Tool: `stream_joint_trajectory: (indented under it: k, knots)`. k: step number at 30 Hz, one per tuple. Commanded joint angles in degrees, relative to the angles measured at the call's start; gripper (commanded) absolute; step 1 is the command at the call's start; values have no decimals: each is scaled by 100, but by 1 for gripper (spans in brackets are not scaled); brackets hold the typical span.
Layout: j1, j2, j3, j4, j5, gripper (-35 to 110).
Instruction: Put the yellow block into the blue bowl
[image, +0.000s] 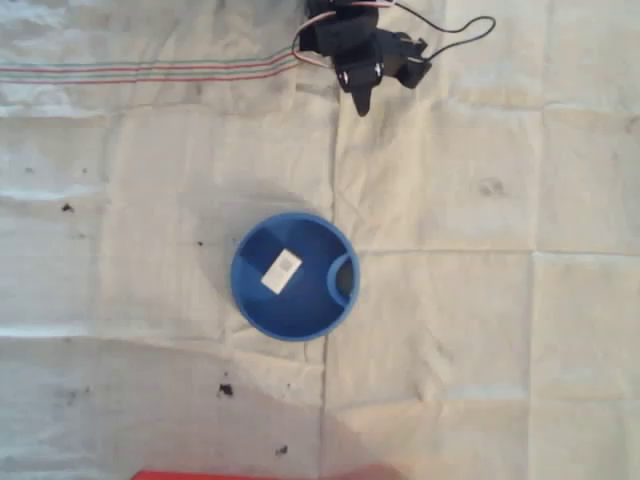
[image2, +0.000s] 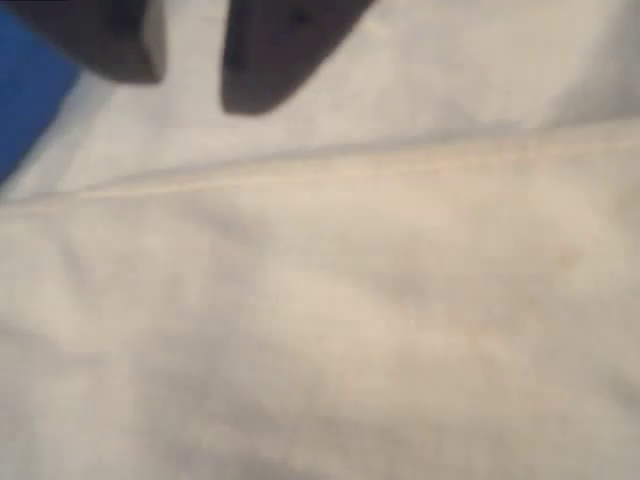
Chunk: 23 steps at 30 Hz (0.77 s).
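Already the yellow block (image: 281, 271) lies inside the blue bowl (image: 250, 300), on the bowl's floor, a little left of the bowl's middle in the overhead view, with its white top face up. The curved tab (image: 342, 278) sits at the opposite, right side of the bowl's rim, apart from the block. The block looks slightly longer than wide from above, and this longer side runs diagonally, from upper right to lower left.

The gripper (image: 361, 103) is well apart from the bowl, above it in the overhead view and a little to the right, near the top edge of the cloth (image: 480, 320). So the block lies down and slightly left from the gripper. In the wrist view the two dark fingers (image2: 270, 60) are shut and nothing is held there; a corner of the bowl's blue shows at the left edge of that view, beside the fingers.

Judging from this, the task appears complete, and no further reach toward the bowl seems needed.
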Motion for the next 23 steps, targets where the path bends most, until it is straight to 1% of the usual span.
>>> stream_joint_trajectory:
  k: [1,8,23]
  knots:
    - [35,571,44,-167,44,0]
    - [44,571,211,-193,0,0]
    - [44,571,1081,-729,-9,0]
